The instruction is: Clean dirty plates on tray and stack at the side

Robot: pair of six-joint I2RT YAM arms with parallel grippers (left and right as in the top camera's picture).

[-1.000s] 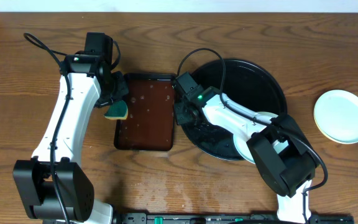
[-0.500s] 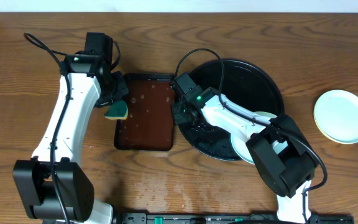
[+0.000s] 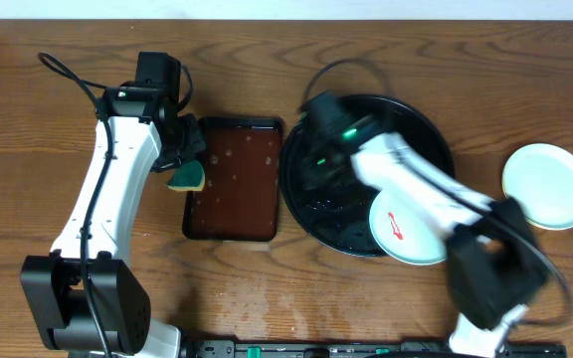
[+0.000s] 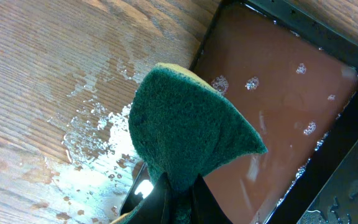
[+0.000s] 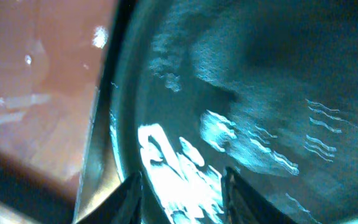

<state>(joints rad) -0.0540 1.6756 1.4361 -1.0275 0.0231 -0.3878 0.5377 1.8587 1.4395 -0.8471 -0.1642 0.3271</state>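
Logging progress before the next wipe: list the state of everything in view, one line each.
Left end effector: shut on sponge.
Right end effector: open, empty, over black tray.
Smeared plate: dirty, on black tray.
White plate: clean, on table.
Black tray: wet.
Brown tray: holds bubbly liquid.

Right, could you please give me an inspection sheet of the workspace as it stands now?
Surface: wooden table; wet patch beside the brown tray.
Job's things: black round tray, wet inside; smeared plate overlapping its near-right rim; clean plate on the table to the right.
Clutter: rectangular brown tray holding water.
Grippers: left gripper shut on a green sponge; right gripper open and empty over the black round tray.
Cables: black cable along the left arm; cable loop above the right arm.
Surroundings: nothing seen.
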